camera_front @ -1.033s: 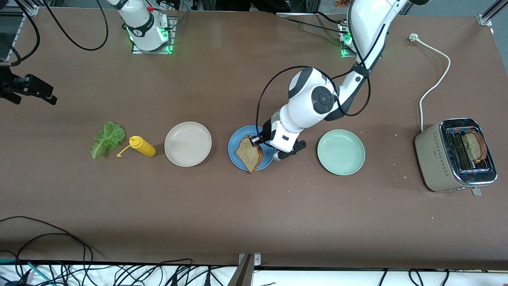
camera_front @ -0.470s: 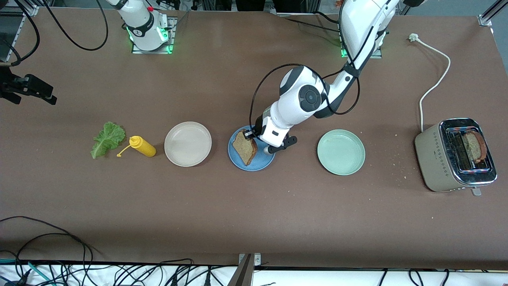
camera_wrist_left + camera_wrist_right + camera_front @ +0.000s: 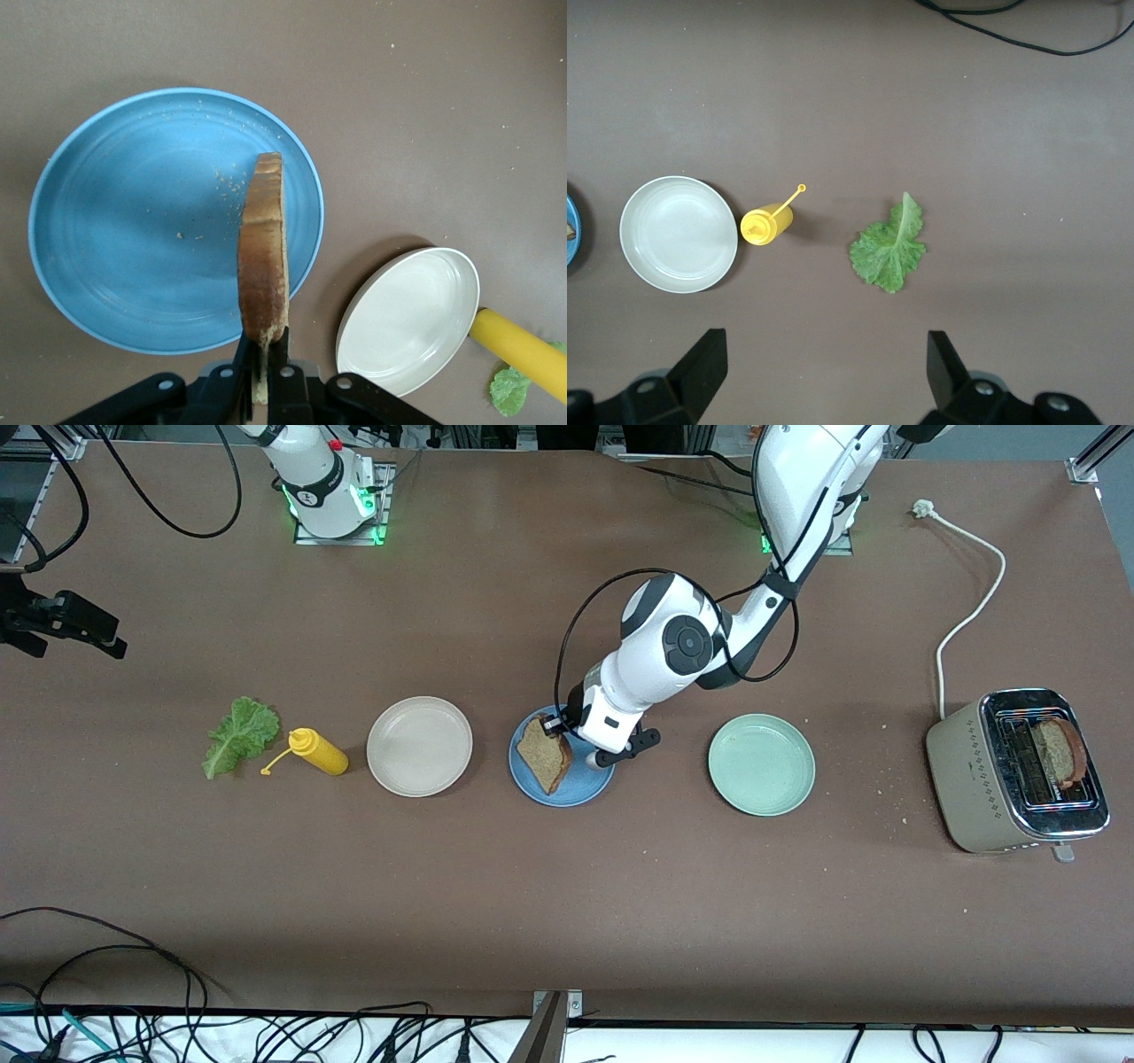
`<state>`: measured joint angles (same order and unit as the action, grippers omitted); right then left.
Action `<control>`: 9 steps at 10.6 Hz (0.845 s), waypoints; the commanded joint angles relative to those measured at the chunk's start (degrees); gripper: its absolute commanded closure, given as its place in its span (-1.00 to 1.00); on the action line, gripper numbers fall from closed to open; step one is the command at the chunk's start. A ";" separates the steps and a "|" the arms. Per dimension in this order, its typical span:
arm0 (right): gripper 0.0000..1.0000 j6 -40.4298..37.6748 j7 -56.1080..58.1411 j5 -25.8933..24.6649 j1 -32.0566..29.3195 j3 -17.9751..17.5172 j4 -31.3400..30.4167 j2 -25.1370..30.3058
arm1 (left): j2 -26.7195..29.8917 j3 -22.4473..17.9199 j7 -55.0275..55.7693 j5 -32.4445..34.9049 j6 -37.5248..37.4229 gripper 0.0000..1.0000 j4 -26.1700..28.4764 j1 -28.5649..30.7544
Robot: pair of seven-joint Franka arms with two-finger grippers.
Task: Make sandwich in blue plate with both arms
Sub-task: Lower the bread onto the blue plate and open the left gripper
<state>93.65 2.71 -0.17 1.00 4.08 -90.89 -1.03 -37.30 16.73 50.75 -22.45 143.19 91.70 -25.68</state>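
A brown table (image 3: 567,921) fills the scene, cables trailing along its near edge. In the middle row sit the lettuce (image 3: 238,735), a mustard bottle (image 3: 319,752), a cream plate (image 3: 419,746), the blue plate (image 3: 580,790) and a green plate (image 3: 761,764), with a toaster (image 3: 1019,775) toward the left arm's end holding a second slice (image 3: 1059,751). The left gripper (image 3: 265,354) hangs over the blue plate, clamped on the toast (image 3: 263,257), which stands on edge. This looks like the first step: laying the base slice. Next it needs lowering flat, then release. The left arm bends down steeply from its base. The right gripper (image 3: 824,363) waits, fingers spread wide, above the lettuce.
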 commanded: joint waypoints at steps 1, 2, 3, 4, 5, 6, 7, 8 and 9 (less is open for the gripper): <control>-1.00 -0.66 -0.43 0.61 -0.12 -0.04 0.80 -0.12 | -1.02 -0.64 -0.30 -1.72 1.39 1.00 -0.64 -1.13; -1.00 -0.66 -0.43 0.61 -0.12 -0.04 0.80 -0.03 | -1.28 -0.64 -0.56 -1.72 1.39 1.00 -0.64 -0.95; -1.00 -0.66 -0.34 0.61 -0.12 -0.04 0.80 -0.03 | -1.46 -0.64 -0.65 -1.72 1.31 1.00 -0.64 -0.86; -1.00 -0.75 -0.34 0.61 -0.12 -0.04 0.80 -0.03 | -1.46 -0.64 -0.74 -1.72 1.22 1.00 -0.55 -0.77; -1.00 -0.75 -0.34 0.61 -0.12 -0.04 0.80 -0.03 | -1.46 -0.64 -0.74 -1.72 1.04 1.00 -0.47 -0.60; -1.00 -0.75 -0.34 0.61 -0.12 -0.04 0.80 -0.03 | -1.55 -0.64 -0.74 -1.72 0.69 1.00 -0.38 -0.60; -1.00 -0.75 -0.34 0.61 -0.12 -0.04 0.80 -0.03 | -1.72 -0.64 -0.65 -1.64 0.60 1.00 -0.20 -0.60; -1.00 -0.75 -0.25 0.61 -0.12 -0.04 0.80 -0.03 | -2.25 -0.64 -0.57 -1.46 0.25 1.00 -0.11 -0.60; -1.00 -0.58 -0.17 0.52 -0.03 -0.13 0.98 -0.03 | -2.51 -0.73 -0.65 -1.11 -0.97 0.97 -0.03 -0.51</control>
<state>93.65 2.71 -0.17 1.00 4.08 -90.89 -1.02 -38.73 16.48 50.75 -22.45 143.66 91.70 -25.86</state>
